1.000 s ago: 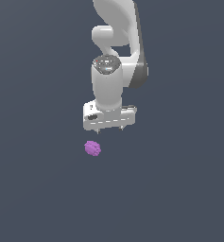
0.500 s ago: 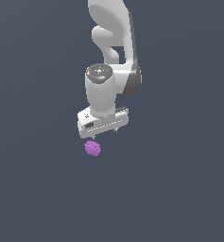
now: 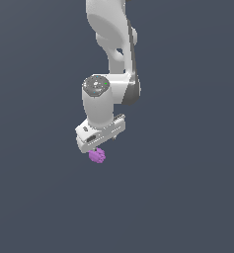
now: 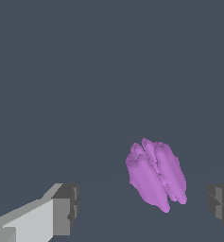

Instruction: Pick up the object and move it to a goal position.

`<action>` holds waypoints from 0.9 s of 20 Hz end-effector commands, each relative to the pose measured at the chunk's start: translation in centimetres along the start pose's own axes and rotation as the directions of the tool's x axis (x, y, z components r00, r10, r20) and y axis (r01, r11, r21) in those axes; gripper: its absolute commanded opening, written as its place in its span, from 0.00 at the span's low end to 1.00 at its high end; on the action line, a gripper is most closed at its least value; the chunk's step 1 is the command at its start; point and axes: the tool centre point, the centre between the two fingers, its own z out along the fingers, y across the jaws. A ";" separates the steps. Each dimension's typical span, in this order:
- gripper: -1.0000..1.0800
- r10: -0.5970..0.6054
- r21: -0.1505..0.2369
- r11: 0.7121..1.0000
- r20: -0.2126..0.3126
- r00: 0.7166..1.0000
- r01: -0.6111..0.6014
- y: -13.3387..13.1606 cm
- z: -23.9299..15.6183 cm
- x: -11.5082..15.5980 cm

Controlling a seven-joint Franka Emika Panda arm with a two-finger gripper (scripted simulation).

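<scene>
purple object (image 4: 156, 176), white gripper (image 3: 101, 144), grey pads (image 4: 66, 210)

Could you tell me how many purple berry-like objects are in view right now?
1. The berry lies just under the gripper; the wrist view shows it between the open fingers, nearer one of them. Nothing else could hide another.

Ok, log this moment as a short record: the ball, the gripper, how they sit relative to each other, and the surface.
ball: small purple bumpy ball, resting on the floor, also seen just under the gripper in the exterior view
gripper: white, open, fingers spread wide
fingers: one dark pad on one side of the ball, the other on the opposite side
contact: none visible; gaps show on both sides of the ball
offset: ball sits nearer one pad than the other
surface: plain dark grey floor
grasp: not yet made
</scene>
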 end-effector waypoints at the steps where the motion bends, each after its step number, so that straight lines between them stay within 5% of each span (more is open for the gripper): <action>1: 0.96 -0.062 0.000 0.998 0.001 0.998 0.062 0.5 0.5 -0.3; 18: 0.96 -0.392 0.006 0.920 0.004 0.920 0.392 3.4 3.6 -1.8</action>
